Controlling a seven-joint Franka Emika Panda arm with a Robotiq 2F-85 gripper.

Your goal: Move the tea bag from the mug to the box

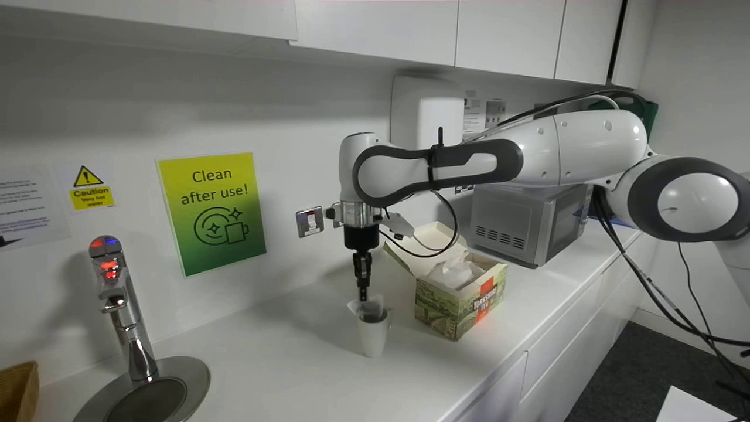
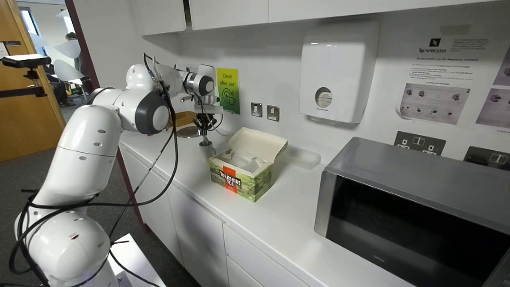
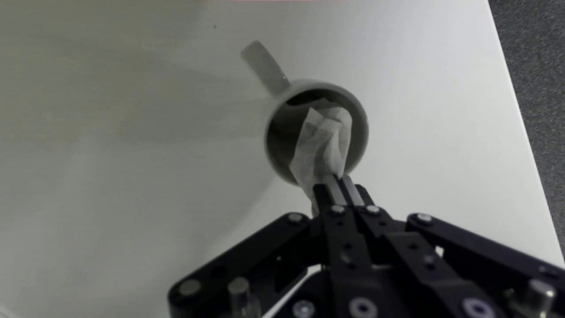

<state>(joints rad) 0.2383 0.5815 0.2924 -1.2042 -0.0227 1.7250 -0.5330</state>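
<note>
Sitting at the far left in an exterior view is a wicker basket [image 1: 20, 390], partly cut off at the edge. Next along I've got a yellow caution sticker [image 1: 92, 189] on the wall [image 1: 316, 135], then a chrome tap [image 1: 128, 319] with red and blue lights [image 1: 109, 265] on its head, rising by a round metal drain plate [image 1: 194, 380] set in the white counter [image 1: 281, 363]. After that it's the green-and-yellow "Clean after use!" poster [image 1: 212, 214].

Around the middle I've got my gripper [image 1: 363, 293] pointing straight down, fingers [image 3: 334, 191] squeezed together on the tea bag [image 3: 323, 143]. Wrist view is my best look at it: crinkly pale paper bunched at the tips and hanging over the mouth of the mug [image 1: 373, 340]. How deep the bag goes in there, I can't tell. Mug's white, upright, dark inside, handle [image 3: 265, 66] showing in the wrist view.

Just right of that, not touching, is the box [image 1: 460, 308], flap lid [image 2: 259, 145] flipped up, crumpled pale wrap [image 1: 454, 272] inside, "Yorkshire Tea" label [image 2: 230, 179] easy to read in an exterior view. Behind it there's a white dispenser [image 1: 428, 114], then the grey microwave [image 1: 515, 225], and my white arm [image 1: 586, 146] stretches across from the right, covering part of both.
</note>
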